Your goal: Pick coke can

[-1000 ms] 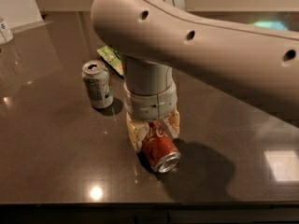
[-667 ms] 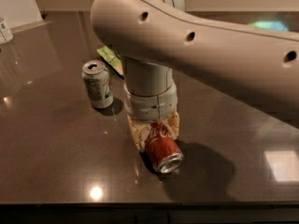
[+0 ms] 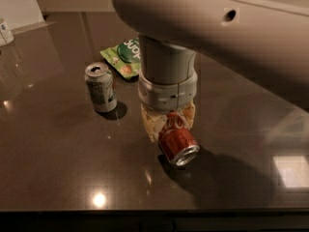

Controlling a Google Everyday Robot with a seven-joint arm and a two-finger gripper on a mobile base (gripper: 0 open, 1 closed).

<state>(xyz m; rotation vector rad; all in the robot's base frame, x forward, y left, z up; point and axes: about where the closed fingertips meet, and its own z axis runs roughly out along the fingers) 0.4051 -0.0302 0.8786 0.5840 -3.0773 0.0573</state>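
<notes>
Half of the job, as I am judging it, is looking done: the coke can point(image 3: 176, 140) is sitting between the pale fingers point(image 3: 151, 124) of the gripper point(image 3: 169, 128), which is pointing straight down from the thick grey wrist and clenching the can round its upper part. The can is lying tilted rather than standing, its silver end facing the near edge of the table and a little to the right, its red side with white script showing just under the wrist. It is sitting near the middle front of the dark table point(image 3: 58, 168), and a heavy shadow is spreading under it and off to the right. From where I am standing I cannot tell whether its lower rim is touching the top or riding just clear of it. So the grasp is looking made, and what is remaining is the lift, carrying the can cleanly up off the surface. To the left and a little farther back, well apart from the gripper, a silver-grey can point(image 3: 100, 87) with greenish print is standing upright. Behind it a green snack packet point(image 3: 126, 58) is lying flat, partly hidden by the arm point(image 3: 217, 28). Neither is crowding the way upward.
</notes>
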